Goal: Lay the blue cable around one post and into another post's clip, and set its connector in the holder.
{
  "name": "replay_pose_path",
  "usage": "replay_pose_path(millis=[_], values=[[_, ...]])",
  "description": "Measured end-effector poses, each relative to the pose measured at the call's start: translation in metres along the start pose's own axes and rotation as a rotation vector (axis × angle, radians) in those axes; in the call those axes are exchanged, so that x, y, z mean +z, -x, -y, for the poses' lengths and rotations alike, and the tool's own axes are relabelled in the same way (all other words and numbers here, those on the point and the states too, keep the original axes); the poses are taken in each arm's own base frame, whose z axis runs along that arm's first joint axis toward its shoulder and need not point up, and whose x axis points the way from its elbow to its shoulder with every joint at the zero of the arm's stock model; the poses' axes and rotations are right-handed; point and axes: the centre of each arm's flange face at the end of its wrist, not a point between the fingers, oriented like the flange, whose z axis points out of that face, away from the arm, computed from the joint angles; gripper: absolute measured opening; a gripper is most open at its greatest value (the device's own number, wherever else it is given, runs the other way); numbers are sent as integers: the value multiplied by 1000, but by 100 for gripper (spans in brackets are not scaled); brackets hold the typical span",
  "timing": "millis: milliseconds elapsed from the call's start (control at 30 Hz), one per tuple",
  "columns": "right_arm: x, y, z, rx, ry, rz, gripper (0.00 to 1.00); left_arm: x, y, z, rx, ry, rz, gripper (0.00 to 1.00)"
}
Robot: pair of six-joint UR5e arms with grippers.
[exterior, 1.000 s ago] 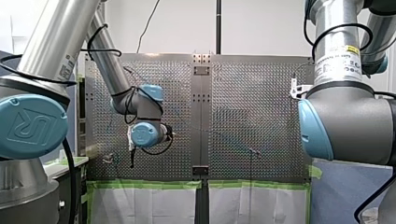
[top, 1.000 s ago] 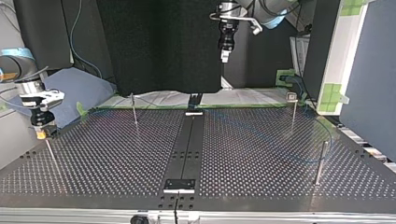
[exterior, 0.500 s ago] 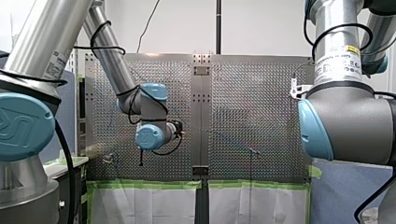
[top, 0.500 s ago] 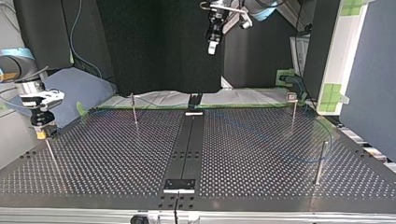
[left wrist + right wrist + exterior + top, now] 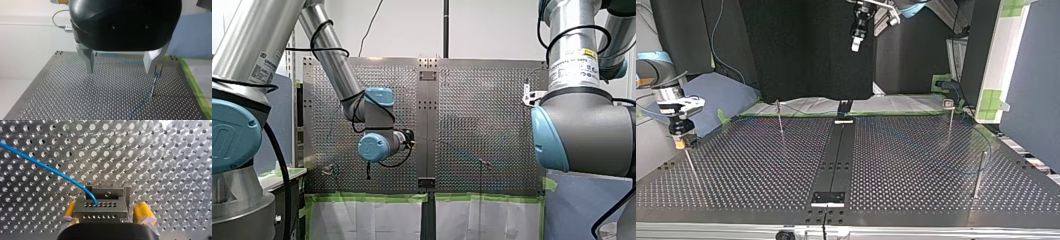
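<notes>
My right gripper (image 5: 680, 142), at the top view's left edge, has not moved in the last second. It stands low over the grey metal connector block (image 5: 100, 207), which sits against the notched metal holder (image 5: 107, 192) with the thin blue cable (image 5: 50, 168) running into it. I cannot tell whether it clamps the block or merely brackets it. The connector step looks done or nearly so. This corner is tight against the side edge of the perforated metal table (image 5: 761, 175), so straight up seems the safe way out.

Further right stands a slim steel post (image 5: 780, 117). In the left wrist view the cable climbs to the small reddish head of such a post (image 5: 158, 67).

Next, my left gripper (image 5: 856, 40) has climbed and drifted toward the view's left. It is now high above the black centre strip (image 5: 838, 150), and its metal fingers (image 5: 88, 62) are spread wide, holding nothing. I judge its routing work finished. There is ample room beneath it.

At the right, a faint blue arc curves by the thicker plain post (image 5: 978, 172), close to the table's edge. A low sweep there could snag it.
</notes>
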Motion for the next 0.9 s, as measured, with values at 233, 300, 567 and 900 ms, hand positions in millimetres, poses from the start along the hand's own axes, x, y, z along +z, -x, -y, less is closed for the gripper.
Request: replay_pose_path(millis=[233, 300, 567, 900], values=[[0, 0, 0, 0, 0, 0, 100, 0, -1, -2, -5, 10, -5, 100], [0, 0, 0, 0, 0, 0, 100, 0, -1, -2, -5, 10, -6, 100], [0, 0, 0, 0, 0, 0, 100, 0, -1, -2, -5, 11, -6, 100], [0, 0, 0, 0, 0, 0, 100, 0, -1, -2, -5, 11, -6, 100]])
